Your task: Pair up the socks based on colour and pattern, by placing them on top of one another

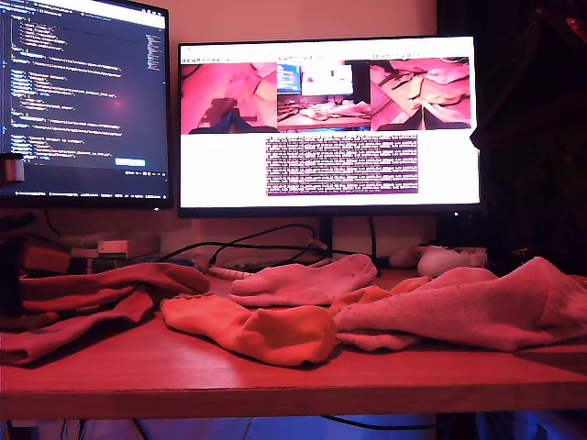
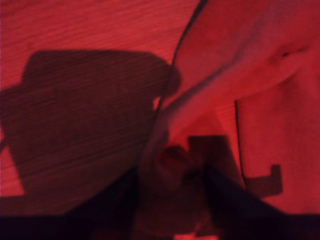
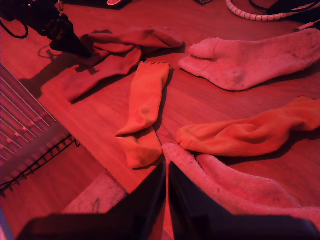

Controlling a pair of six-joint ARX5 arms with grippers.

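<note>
Pink fuzzy sock is lying against my second gripper, its jaws pressing together; whether fabric is caught, I cannot tell. Past two orange socks, my first gripper is clamping a maroon sock overlapping its twin, probably needing squaring up; bare desk is giving room before the far cable.

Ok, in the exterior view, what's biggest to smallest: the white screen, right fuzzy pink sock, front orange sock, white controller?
1. white screen
2. fuzzy pink sock
3. orange sock
4. white controller, though it sits farther back and partly hidden.
</note>
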